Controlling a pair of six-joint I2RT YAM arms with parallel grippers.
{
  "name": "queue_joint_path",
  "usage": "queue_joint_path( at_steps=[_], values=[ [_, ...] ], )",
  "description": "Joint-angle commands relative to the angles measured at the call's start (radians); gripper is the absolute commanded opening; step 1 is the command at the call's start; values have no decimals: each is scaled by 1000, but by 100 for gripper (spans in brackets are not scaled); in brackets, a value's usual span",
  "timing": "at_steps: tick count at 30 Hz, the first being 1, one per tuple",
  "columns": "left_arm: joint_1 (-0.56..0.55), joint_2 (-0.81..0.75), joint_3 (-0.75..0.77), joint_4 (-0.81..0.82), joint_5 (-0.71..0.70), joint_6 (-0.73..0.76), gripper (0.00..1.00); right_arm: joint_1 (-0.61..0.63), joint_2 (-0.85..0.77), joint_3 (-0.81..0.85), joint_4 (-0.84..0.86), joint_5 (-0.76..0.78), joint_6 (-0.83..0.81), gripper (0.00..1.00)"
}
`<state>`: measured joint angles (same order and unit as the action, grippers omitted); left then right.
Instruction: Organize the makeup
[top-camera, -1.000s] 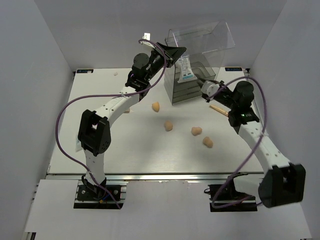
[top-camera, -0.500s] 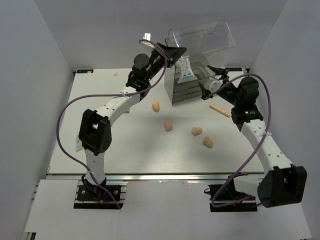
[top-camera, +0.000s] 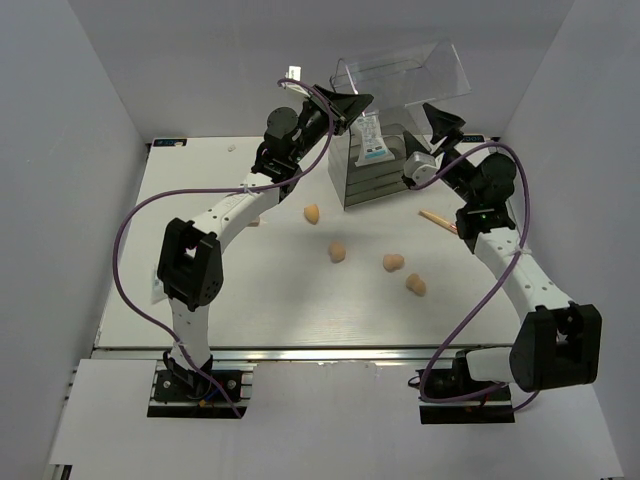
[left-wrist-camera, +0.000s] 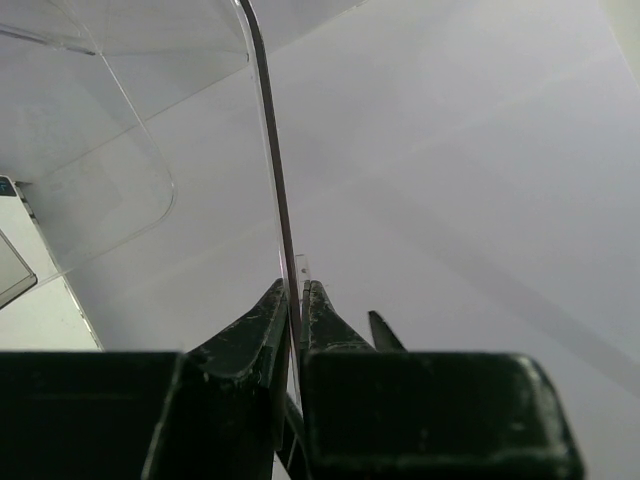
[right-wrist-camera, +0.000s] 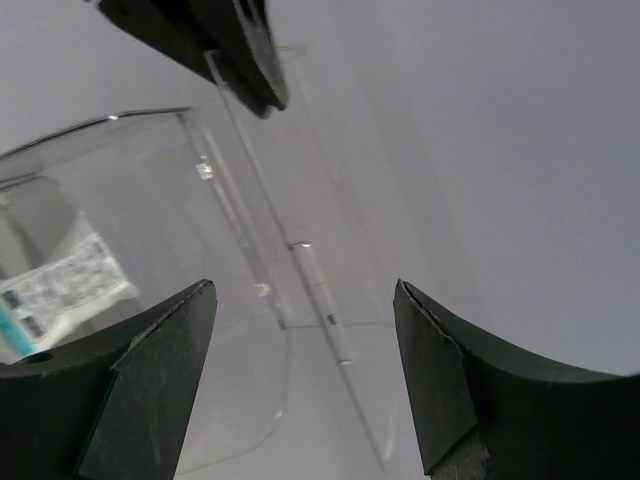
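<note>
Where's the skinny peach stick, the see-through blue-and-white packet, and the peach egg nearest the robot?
Thin peach pencil-like stick (top-camera: 438, 220): top view, middle of its length.
Clear packet with white-blue contents (top-camera: 372, 141): top view, its printed face.
Nearest small peach egg-shaped sponge (top-camera: 415, 285): top view, its rounded top.

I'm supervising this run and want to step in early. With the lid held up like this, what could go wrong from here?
The left tool pinches only the thin edge of the clear lid; a slip could drop it onto the open right tool by the box.
The peach stick lies close beside the right arm, which might knock it away.
</note>
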<state>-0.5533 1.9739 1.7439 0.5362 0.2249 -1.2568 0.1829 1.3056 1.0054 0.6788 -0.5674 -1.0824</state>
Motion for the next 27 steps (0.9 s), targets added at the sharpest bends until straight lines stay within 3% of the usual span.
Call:
queue_joint_path(
  at_steps=[1,12,16,19,21,25,27],
  values=[
    [4,-30,40,91,10,22,19,-3,35,33,142,32,-53,77],
    [4,-23,43,93,14,17,19,-5,213,162,228,93,-140,78],
    [4,-23,42,91,11,17,19,-5,253,200,263,104,-133,73],
    [4,-27,31,91,11,19,19,-3,267,206,286,106,-139,59],
    [4,-29,26,88,11,19,19,-5,276,213,286,106,-140,43],
    [4,-38,11,71,7,28,21,-5,281,216,291,109,-142,33],
    [4,-53,-1,55,-2,36,29,-5,282,217,292,112,-136,30]
  ],
)
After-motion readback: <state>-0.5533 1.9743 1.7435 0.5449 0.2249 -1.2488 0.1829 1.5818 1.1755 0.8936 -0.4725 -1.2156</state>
